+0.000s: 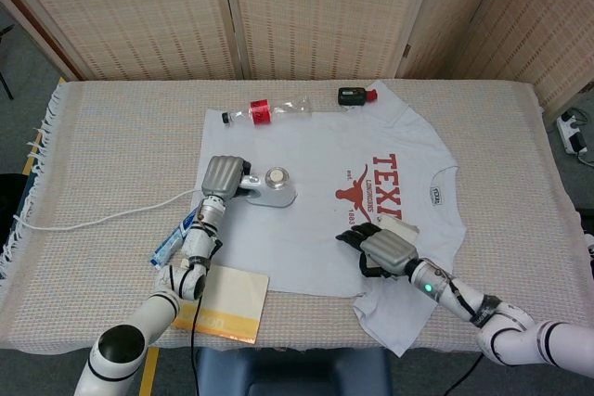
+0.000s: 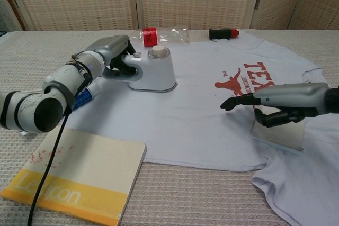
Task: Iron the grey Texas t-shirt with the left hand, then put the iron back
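Observation:
The grey Texas t-shirt (image 1: 316,220) (image 2: 201,109) lies flat on the table with its red longhorn print to the right. A white iron (image 1: 271,187) (image 2: 153,71) stands on the shirt's left part. My left hand (image 1: 221,176) (image 2: 108,54) grips the iron's handle. My right hand (image 1: 382,246) (image 2: 280,104) hovers low over the shirt's right side, fingers spread and holding nothing, above a square white iron rest (image 2: 278,130) that lies on the shirt.
A yellow Lexicon book (image 1: 221,305) (image 2: 69,181) lies at the front left. A toothpaste tube (image 1: 178,236) sits left of the shirt. A plastic bottle (image 1: 264,111) and a black and red device (image 1: 355,95) lie at the shirt's far edge. The iron's white cord (image 1: 102,215) trails left.

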Robot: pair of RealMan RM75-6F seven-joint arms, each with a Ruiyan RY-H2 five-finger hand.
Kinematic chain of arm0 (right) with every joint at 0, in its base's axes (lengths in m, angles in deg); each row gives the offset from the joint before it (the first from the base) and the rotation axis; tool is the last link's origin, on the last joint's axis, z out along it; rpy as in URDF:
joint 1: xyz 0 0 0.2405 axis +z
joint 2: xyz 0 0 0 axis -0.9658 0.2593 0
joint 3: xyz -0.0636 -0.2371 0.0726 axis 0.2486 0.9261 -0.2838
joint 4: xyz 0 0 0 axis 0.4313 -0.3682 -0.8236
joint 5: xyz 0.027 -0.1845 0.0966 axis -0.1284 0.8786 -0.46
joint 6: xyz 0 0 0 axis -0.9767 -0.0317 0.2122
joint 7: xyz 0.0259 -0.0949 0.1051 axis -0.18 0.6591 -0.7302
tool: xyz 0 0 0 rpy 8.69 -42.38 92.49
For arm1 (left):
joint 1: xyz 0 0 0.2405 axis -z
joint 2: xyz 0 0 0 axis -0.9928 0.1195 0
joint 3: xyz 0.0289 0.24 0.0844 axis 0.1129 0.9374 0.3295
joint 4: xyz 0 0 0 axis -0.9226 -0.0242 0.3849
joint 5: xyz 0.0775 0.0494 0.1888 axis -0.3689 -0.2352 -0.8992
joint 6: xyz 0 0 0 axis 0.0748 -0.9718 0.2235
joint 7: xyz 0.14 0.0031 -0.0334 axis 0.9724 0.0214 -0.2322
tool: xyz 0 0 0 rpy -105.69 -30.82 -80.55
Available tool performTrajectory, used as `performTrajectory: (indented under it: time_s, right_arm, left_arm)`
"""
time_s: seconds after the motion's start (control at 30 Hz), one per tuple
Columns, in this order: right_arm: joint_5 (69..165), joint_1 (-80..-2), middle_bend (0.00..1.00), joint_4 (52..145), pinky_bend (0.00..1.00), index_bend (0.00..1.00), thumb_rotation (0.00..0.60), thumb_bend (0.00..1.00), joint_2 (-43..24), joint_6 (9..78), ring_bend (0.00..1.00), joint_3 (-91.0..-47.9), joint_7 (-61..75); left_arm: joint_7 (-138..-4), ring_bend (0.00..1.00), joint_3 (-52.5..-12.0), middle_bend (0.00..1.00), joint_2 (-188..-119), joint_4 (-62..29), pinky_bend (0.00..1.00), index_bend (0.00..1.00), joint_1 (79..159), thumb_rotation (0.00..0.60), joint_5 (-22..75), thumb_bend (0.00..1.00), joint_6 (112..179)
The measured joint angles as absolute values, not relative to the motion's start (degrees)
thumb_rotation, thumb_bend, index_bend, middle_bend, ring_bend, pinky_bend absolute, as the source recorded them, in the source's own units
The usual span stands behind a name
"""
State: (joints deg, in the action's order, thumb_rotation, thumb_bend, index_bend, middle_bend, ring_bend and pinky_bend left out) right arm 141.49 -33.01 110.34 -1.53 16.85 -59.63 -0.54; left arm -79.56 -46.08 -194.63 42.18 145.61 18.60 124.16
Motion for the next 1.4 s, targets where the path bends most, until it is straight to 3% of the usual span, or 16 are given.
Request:
performTrajectory:
  time_s: [0.37,0.63,0.87,1.4]
  right_arm:
    - [139.8,-32.5,0.06,111.4,0.00,0.00,0.144,0.95,-1.3,17.5,0.00,-59.3,1.4]
    - [139.7,-32.5,0.06,112.0,0.00,0.00,0.149,0.95,-1.4,18.7,0.00,-58.9,1.8]
    - [139.7,-32.4,0.06,112.3,0.00,0.00,0.151,0.95,-1.3,18.9,0.00,-58.3,2.2]
    - [139.3,-32.4,0.06,112.3,0.00,0.00,0.151,0.96,-1.1,19.4,0.00,-57.6,1.5]
  left_arm:
    - [-80.5,0.88,-48.2,1.00,-191.6,46.3,0.68,0.96,144.2,0.600,21.9,0.29,121.8]
    - [-87.1,0.88,-49.8,1.00,-189.4,42.2,0.68,0.96,143.6,0.600,23.1,0.29,126.7]
    - [-89.0,0.88,-45.4,1.00,-190.1,37.0,0.68,0.96,142.8,0.600,18.2,0.29,133.5]
    - [-83.8,0.87,-36.3,1.00,-194.8,38.2,0.68,0.96,141.1,0.600,9.9,0.29,137.1]
